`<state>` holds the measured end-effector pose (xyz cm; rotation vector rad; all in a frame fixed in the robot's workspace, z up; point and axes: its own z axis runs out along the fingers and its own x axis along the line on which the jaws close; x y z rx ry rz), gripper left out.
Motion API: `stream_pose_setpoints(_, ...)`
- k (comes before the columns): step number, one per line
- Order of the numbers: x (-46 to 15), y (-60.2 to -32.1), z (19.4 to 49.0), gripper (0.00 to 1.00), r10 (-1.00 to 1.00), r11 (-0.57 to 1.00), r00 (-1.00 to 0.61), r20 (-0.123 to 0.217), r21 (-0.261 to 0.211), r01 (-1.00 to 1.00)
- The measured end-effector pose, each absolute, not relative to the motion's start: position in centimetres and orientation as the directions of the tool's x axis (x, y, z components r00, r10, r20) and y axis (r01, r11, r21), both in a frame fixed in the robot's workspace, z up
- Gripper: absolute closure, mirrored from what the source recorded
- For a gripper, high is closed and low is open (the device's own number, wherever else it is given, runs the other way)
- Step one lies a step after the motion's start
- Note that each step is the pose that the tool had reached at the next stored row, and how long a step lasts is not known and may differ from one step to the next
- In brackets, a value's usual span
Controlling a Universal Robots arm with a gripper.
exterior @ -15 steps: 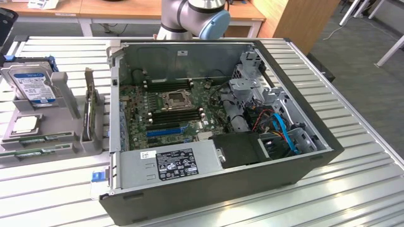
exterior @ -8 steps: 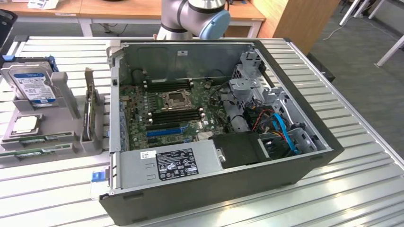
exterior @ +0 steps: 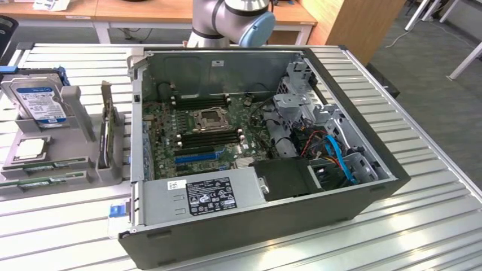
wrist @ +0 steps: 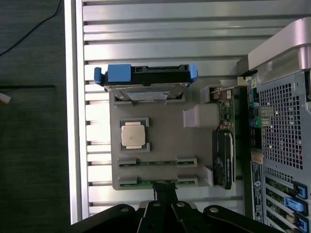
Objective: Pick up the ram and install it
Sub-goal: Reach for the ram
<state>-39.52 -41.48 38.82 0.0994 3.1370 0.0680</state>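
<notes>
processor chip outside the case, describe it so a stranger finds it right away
Beside the open black computer case, on the exterior view's left, sits a grey plastic parts tray. Lying flat on it, between the upright blue-framed hard drive and two narrow green ram sticks, is the processor chip: the only square, silver-topped piece there.

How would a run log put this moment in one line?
hand: shut, empty, above tray | ram: lying in grey tray, untouched | computer case: open
</notes>
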Motion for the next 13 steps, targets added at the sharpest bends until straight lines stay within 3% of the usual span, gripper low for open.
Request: stream_pose_setpoints(13,-39.5,-42.8,38.8,0.90,0.050,0.998,-0.999,-0.001,0.043,0.050)
